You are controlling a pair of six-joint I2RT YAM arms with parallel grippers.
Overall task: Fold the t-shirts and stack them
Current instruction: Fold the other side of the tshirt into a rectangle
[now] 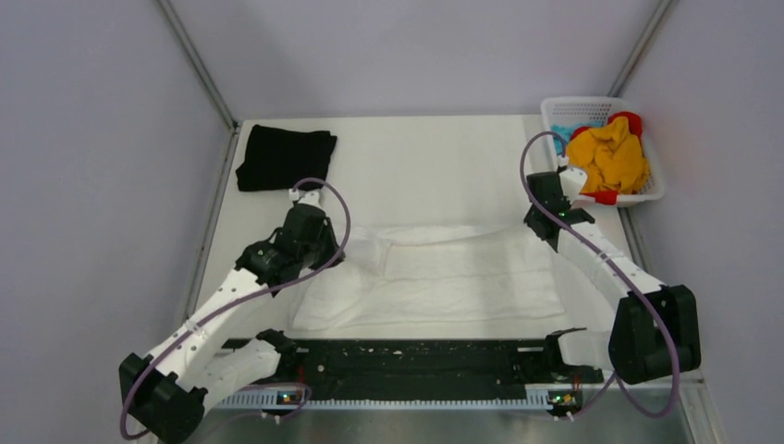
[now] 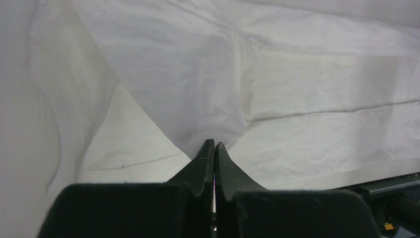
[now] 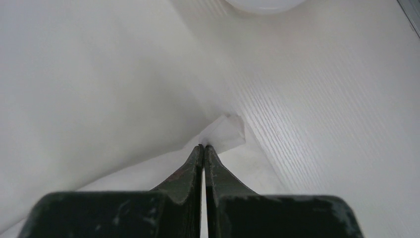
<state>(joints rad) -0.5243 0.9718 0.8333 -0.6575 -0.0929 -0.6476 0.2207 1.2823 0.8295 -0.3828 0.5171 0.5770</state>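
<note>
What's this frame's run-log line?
left end effector: shut on white cloth t-shirt | right end effector: shut on its corner | black cloth t-shirt: folded, far left

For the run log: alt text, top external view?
White t-shirt spread mid-table, left arm and right arm each reaching to a far corner. Folded black t-shirt far left; basket of coloured clothes far right.

We stood in a robot test cell in a lab: a white table (image 1: pixel 416 148) boxed in by plain grey panels (image 1: pixel 92 185) on metal struts (image 1: pixel 196 63), robot arms (image 1: pixel 222 301) bolted to a black rail (image 1: pixel 416 365) at 6 o'clock, a white basket (image 1: pixel 559 116) at 2 o'clock.
</note>
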